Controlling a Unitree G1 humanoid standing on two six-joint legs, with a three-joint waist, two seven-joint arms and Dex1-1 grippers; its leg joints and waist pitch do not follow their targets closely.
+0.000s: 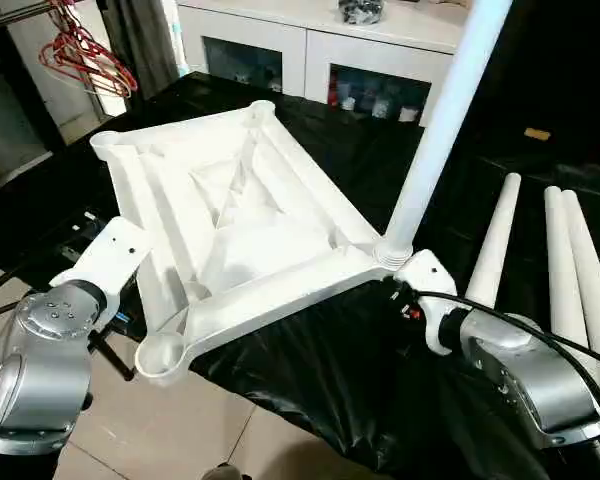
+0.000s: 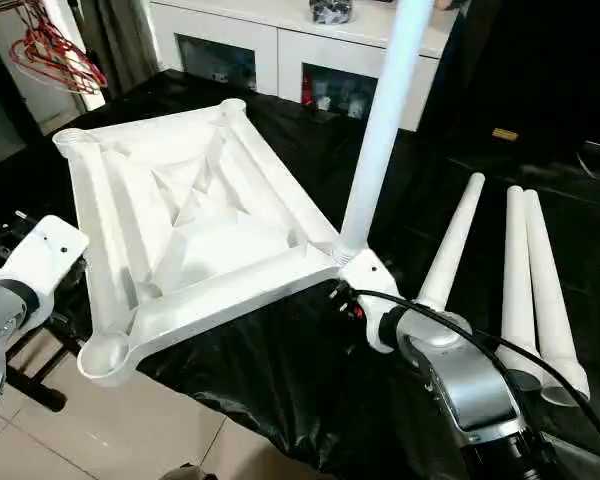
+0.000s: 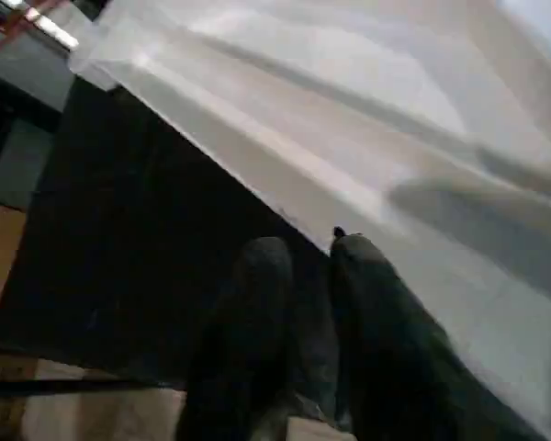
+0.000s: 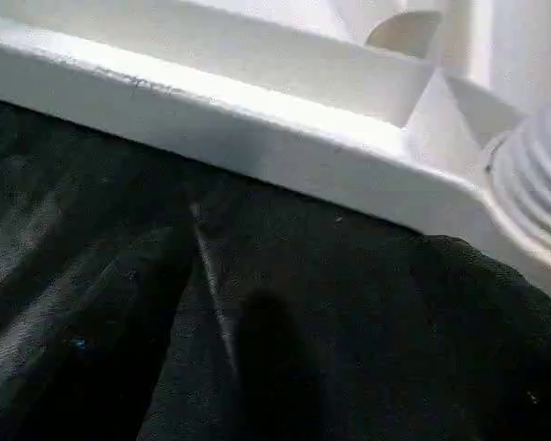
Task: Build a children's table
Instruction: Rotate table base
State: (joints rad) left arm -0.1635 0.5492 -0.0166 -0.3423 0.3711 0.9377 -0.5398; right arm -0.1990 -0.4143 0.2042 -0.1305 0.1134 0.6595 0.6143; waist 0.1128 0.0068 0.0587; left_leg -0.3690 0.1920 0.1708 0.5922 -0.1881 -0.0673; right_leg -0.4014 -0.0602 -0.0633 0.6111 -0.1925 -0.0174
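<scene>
place: home room | cues: white glass-door cabinet (image 1: 310, 50); red hangers (image 1: 80, 50); tiled floor (image 1: 180, 420)

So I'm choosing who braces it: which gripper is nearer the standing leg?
Right. The right gripper sits beside the base of the leg, at its corner socket. The left gripper is across the tabletop, by its far edge.

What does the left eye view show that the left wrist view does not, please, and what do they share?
Left eye view alone: the whole upturned tabletop, one leg standing in its corner socket, three loose legs lying on the black sheet, the cabinet, red hangers, and both silver forearms. Left wrist view alone: the left gripper, its two black fingers close together just below the tabletop's edge, nothing seen between them. Both: the tabletop rim and the black sheet.
</scene>
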